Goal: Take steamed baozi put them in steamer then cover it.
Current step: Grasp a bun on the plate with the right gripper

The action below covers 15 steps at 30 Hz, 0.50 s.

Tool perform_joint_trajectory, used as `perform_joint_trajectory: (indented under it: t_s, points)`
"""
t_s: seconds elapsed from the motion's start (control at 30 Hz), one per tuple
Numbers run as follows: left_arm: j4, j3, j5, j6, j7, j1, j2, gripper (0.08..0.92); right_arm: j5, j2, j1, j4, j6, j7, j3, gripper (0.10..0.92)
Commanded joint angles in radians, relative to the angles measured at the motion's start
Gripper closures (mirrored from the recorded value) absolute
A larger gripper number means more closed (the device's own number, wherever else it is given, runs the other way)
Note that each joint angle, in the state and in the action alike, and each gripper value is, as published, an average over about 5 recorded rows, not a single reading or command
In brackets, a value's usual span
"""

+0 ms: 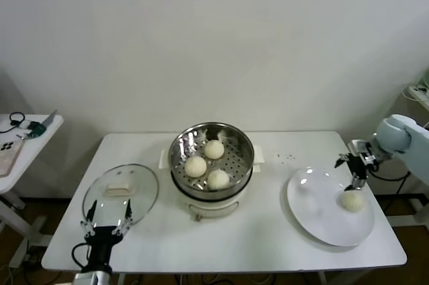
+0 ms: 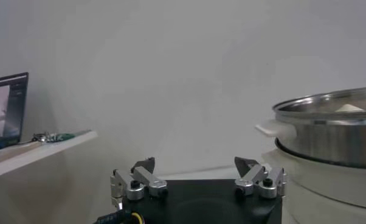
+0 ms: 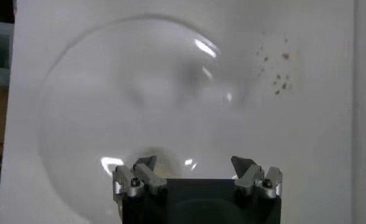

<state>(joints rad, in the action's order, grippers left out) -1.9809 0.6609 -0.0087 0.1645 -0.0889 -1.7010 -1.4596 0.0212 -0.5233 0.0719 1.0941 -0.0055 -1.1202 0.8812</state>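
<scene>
Right pincer [image 1: 353,179], fingers spread and empty, hangs just above the last cream-white round dough bun [image 1: 351,200] on the flat white plate [image 1: 315,211], far nearer than the left arm.

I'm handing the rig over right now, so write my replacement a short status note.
Right tool: open, just above the last baozi on the white plate, nothing held.
Left tool: open, empty, at the table's near edge by the glass lid.
Done: three baozi lie in the steamer.
Left: grasp the plate's baozi, put it in the steamer, then set the lid on.
</scene>
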Motion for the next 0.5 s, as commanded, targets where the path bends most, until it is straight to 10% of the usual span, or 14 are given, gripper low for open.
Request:
perform_joint_trajectory:
  t_s: [0.03,0.5]
  points:
    - [0.007,0.001,0.0,-0.002,0.0,0.002,-0.002,0.177,0.086,0.037,-0.141,-0.044,0.009,-0.012,-0.122,0.203]
    - [0.013,0.007,0.001,0.001,-0.003,-0.004,-0.004,0.177,0.091,-0.025,-0.15,-0.082,0.005,-0.007,-0.109,0.203]
